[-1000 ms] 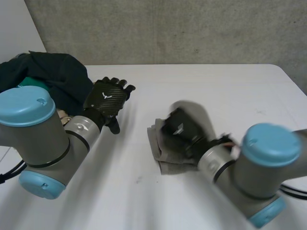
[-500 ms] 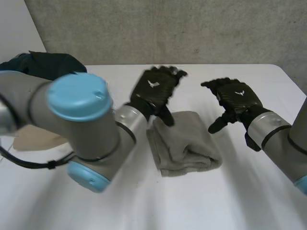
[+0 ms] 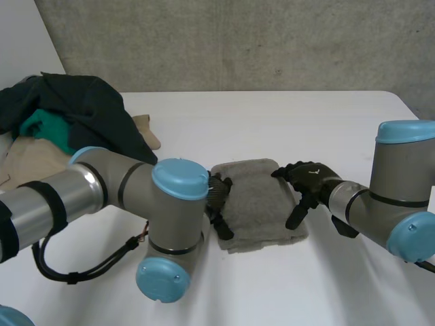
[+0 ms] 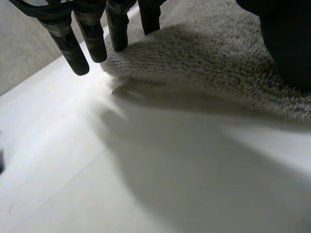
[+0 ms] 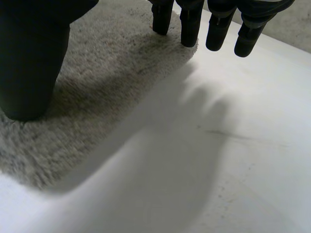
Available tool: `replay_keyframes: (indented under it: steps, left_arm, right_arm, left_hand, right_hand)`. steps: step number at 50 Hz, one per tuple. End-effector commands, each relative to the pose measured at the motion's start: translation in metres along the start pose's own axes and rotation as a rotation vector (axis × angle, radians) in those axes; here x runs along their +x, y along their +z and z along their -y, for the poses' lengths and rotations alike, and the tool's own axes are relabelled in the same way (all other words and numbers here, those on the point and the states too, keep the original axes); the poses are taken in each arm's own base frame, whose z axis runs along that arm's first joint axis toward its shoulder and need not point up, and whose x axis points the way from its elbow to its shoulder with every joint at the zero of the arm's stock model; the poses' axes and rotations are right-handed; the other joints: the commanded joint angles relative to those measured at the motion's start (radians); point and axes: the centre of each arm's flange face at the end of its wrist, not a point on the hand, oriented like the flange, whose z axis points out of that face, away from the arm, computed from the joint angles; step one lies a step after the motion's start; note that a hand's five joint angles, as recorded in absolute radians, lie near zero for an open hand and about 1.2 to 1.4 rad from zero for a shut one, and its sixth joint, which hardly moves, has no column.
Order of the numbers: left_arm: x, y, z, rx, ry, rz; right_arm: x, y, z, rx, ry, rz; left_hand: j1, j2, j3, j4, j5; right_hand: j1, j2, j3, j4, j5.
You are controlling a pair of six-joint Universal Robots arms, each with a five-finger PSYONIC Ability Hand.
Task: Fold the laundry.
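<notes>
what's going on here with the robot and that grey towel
A two-armed robot is folding laundry on a white table. A folded grey terry towel lies in the middle. The left hand is at one side edge and the right hand at the opposite edge, both open with straight fingers. A heap of dark and green clothes waits at the table's far left.

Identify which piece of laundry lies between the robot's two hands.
The grey towel, folded flat by itself; the other clothes, dark, green and beige, sit heaped far aside.
</notes>
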Motion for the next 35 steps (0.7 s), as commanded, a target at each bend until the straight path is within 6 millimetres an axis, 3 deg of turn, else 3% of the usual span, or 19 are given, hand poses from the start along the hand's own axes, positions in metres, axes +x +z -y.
replay_keyframes:
  steps: [1, 7, 10, 14, 20, 27, 35]
  left_arm:
    - [-0.01, -0.009, 0.015, 0.029, -0.004, 0.006]
    - [-0.017, -0.022, 0.047, 0.13, -0.026, -0.037]
    - [-0.021, -0.03, 0.067, 0.199, -0.034, -0.102]
    - [-0.033, -0.035, 0.085, 0.265, -0.041, -0.179]
    - [-0.036, -0.049, 0.108, 0.366, -0.046, -0.361]
    - [-0.034, -0.053, 0.114, 0.398, -0.074, -0.492]
    - [-0.03, -0.055, 0.113, 0.396, -0.076, -0.503]
  right_arm:
    - [-0.001, -0.005, 0.007, 0.022, -0.111, -0.02]
    - [0.001, -0.028, 0.025, 0.113, -0.091, -0.075]
    - [0.004, -0.035, 0.024, 0.13, -0.057, -0.113]
    - [0.008, -0.044, 0.0, 0.064, 0.051, -0.137]
    - [-0.005, -0.049, -0.028, 0.007, 0.139, -0.08]
    - [-0.01, -0.04, -0.032, 0.077, 0.141, -0.042]
    - [-0.018, -0.024, -0.037, 0.092, 0.148, -0.016]
  left_hand:
    - [0.026, 0.012, 0.006, 0.015, -0.005]
    - [0.006, -0.008, -0.015, -0.006, -0.026]
    - [-0.003, -0.017, -0.024, -0.015, -0.035]
    - [-0.018, -0.032, -0.038, -0.029, -0.049]
    - [-0.015, -0.029, -0.035, -0.027, -0.046]
    - [0.0, -0.014, -0.021, -0.012, -0.032]
    - [0.003, -0.011, -0.018, -0.009, -0.029]
  right_hand:
    - [-0.048, -0.035, -0.035, -0.037, -0.049]
    - [-0.048, -0.035, -0.035, -0.037, -0.049]
    - [-0.048, -0.035, -0.035, -0.037, -0.049]
    - [-0.048, -0.035, -0.035, -0.037, -0.049]
    - [-0.048, -0.035, -0.035, -0.037, -0.049]
    - [-0.048, -0.035, -0.035, -0.037, -0.049]
    - [0.095, 0.107, 0.107, 0.105, 0.093]
